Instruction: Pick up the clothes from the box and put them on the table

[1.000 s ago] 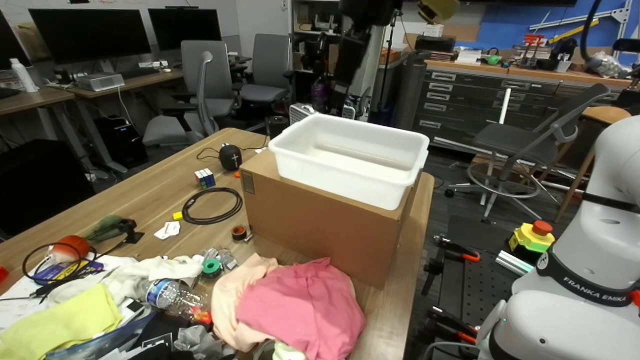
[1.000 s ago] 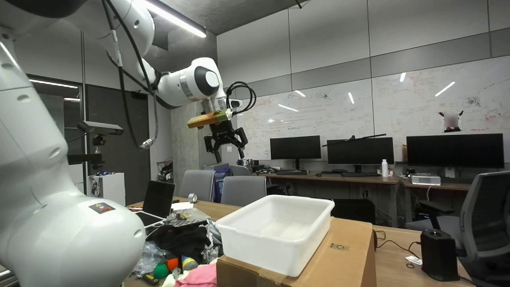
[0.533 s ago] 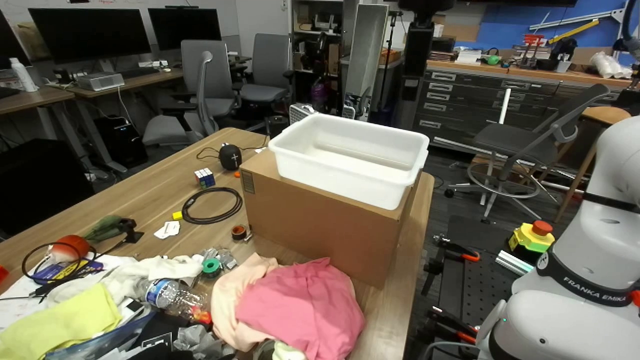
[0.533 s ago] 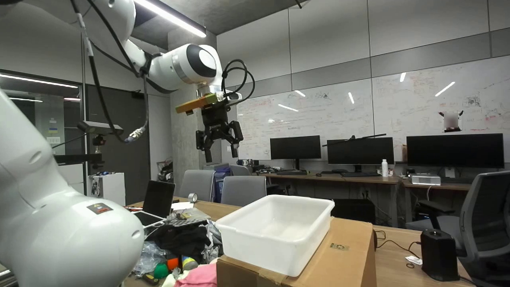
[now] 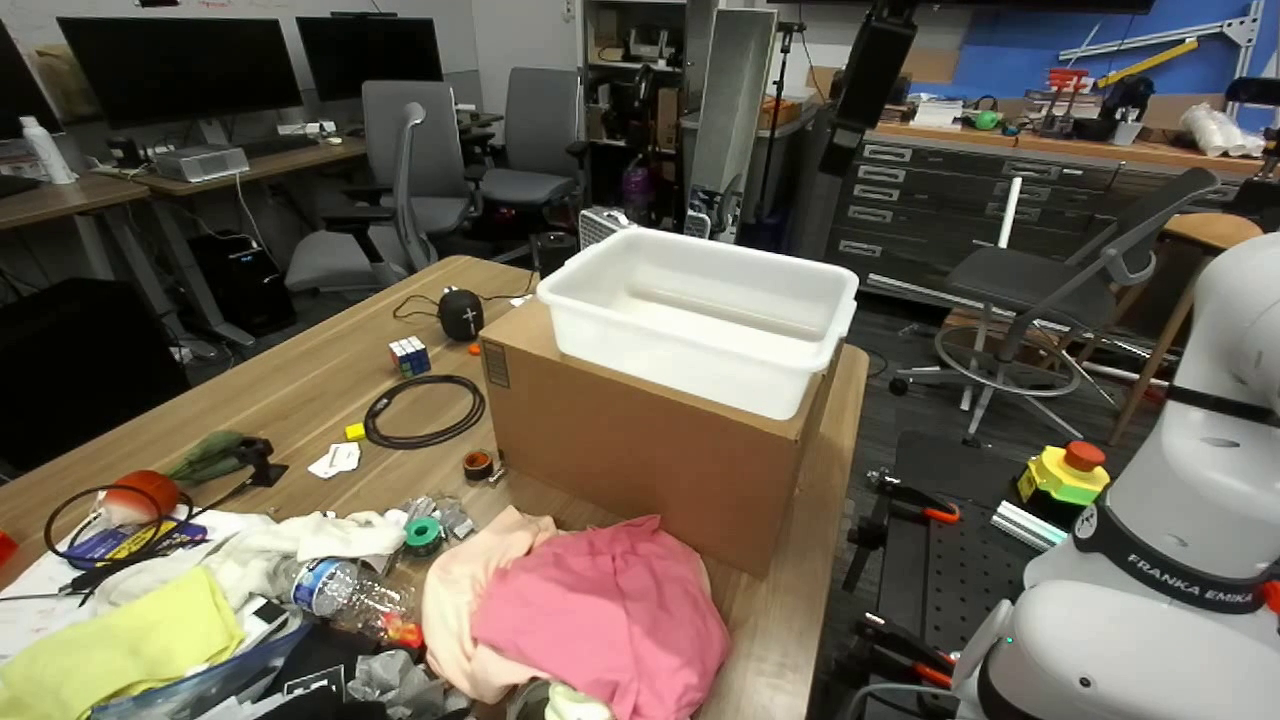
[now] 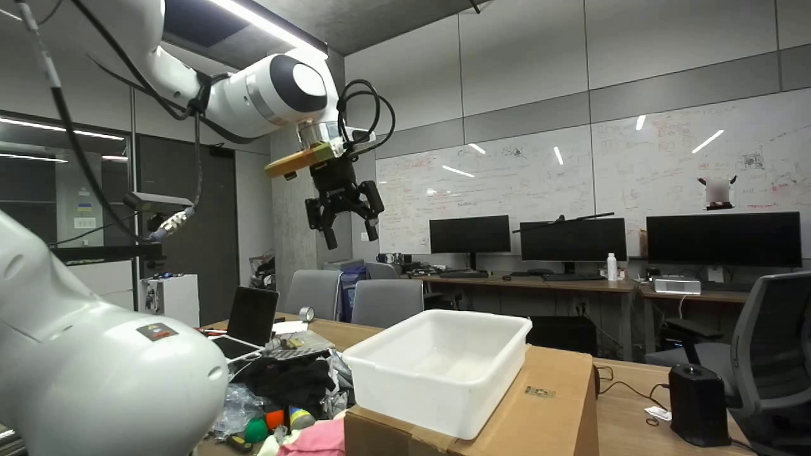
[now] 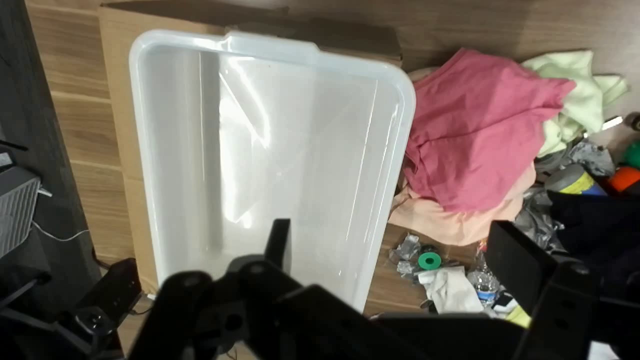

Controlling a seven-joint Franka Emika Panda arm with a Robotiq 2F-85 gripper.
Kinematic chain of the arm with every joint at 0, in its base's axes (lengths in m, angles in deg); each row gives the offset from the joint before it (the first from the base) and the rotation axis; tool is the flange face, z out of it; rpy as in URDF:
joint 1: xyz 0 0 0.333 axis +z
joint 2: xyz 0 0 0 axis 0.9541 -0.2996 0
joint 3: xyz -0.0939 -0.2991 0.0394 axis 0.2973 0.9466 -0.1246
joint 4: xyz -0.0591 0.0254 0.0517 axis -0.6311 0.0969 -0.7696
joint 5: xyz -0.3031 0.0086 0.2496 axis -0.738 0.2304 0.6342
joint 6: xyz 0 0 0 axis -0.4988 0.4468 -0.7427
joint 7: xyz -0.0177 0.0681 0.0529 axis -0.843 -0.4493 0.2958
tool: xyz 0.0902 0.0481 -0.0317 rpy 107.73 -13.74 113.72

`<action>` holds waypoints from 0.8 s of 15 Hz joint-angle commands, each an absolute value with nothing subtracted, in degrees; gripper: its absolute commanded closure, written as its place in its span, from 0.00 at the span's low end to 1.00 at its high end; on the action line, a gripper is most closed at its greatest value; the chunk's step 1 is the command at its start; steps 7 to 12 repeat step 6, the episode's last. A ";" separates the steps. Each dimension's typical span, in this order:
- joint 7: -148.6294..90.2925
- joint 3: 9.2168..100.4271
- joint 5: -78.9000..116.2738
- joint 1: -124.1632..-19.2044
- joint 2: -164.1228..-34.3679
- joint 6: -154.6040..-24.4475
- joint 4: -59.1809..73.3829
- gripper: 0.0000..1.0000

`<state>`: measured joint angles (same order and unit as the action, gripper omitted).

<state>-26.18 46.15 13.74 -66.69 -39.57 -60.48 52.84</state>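
Note:
A white plastic box stands on a cardboard box on the wooden table; it also shows in the wrist view, with no cloth visible inside. A pink cloth lies bunched over a peach cloth on the table beside the cardboard box; both show in the wrist view, pink and peach. A light green cloth lies by the pink one. My gripper is open and empty, high above the table. In the wrist view its fingers stand wide apart.
The cardboard box raises the white box well above the table. A plastic bottle, a yellow cloth and mixed clutter lie near the clothes. A black speaker and a puzzle cube stand further back. A laptop stands behind.
The open gripper has moved up and to the left in one exterior view, and right, partly out of the frame, in the other. The clothes and boxes have not moved.

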 commanded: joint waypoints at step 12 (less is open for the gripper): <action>-26.30 47.06 14.37 -68.12 -34.60 -68.28 57.66 0.00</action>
